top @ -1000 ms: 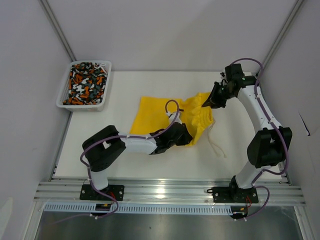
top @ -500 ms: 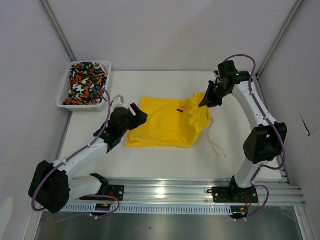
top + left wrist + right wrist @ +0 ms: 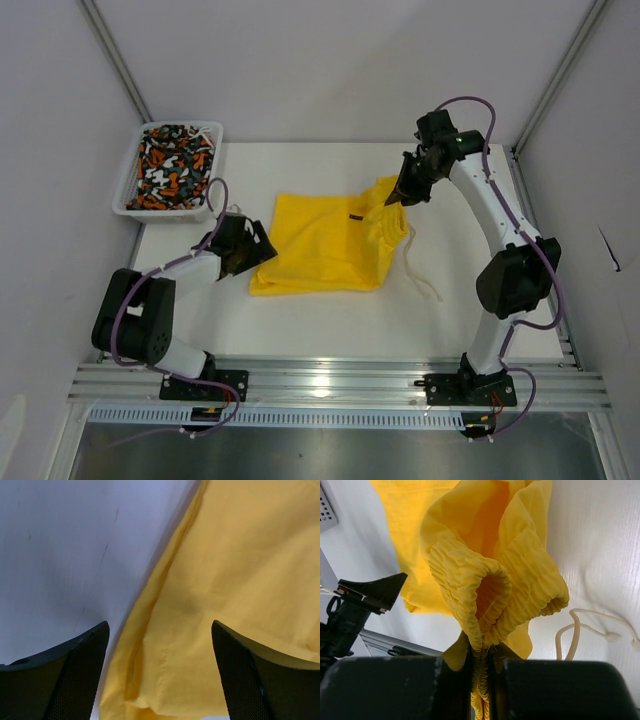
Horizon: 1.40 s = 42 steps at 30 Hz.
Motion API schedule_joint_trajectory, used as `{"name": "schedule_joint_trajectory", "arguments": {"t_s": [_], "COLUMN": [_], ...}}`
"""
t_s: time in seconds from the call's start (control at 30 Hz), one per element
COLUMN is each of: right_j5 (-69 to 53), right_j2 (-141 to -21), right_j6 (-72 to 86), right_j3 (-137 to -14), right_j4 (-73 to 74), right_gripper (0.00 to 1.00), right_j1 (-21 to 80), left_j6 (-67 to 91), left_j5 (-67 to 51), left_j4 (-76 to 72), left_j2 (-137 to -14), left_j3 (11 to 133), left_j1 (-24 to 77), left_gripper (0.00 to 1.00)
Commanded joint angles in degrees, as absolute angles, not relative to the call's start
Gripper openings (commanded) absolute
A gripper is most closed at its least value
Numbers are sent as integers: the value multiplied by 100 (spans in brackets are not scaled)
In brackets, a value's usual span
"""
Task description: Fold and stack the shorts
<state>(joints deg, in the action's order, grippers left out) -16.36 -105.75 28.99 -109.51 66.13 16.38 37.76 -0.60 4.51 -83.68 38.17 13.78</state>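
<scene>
Shorts, two pairs.
- Yellow shorts (image 3: 320, 245): mid-table (image 3: 330, 320), white surface showing on every side. Left pincer (image 3: 159, 650) wide open, empty, over the left hem. Right pincer (image 3: 481, 660) closed on the bunched waistband, held up. Drawstring (image 3: 422, 272) trails right.
- Patterned shorts (image 3: 172, 166): heaped in the far-left basket (image 3: 128, 206), folds indistinct.

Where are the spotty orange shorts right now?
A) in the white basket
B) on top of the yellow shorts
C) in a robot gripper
A: the patterned shorts lie inside the white basket at the table's far left corner, apart from the yellow shorts.
</scene>
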Motion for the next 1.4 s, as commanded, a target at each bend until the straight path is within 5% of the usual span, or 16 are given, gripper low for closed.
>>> {"name": "schedule_joint_trajectory", "arguments": {"t_s": [0.0, 0.37, 0.8, 1.37], "right_j5": [-1556, -880, 165, 334], "right_j2": [-10722, -11390, -12515, -12524], "right_j6": [3287, 3788, 3858, 4245], "right_j3": [-11364, -12153, -13658, -12991], "right_j4": [6601, 6653, 7471, 6338], "right_gripper": [0, 0, 0, 0], "right_j1": [1793, 2276, 3286, 4148], "left_j6": [3463, 3638, 3401, 3331], "left_j5": [-351, -826, -545, -563], "left_j4": [326, -527, -264, -255], "left_j2": [-8727, -8737, -7892, -7980], "left_j3": [4166, 3446, 2751, 2830], "left_j1": [1345, 1468, 1608, 1608], "left_gripper": [85, 47, 44, 39]}}
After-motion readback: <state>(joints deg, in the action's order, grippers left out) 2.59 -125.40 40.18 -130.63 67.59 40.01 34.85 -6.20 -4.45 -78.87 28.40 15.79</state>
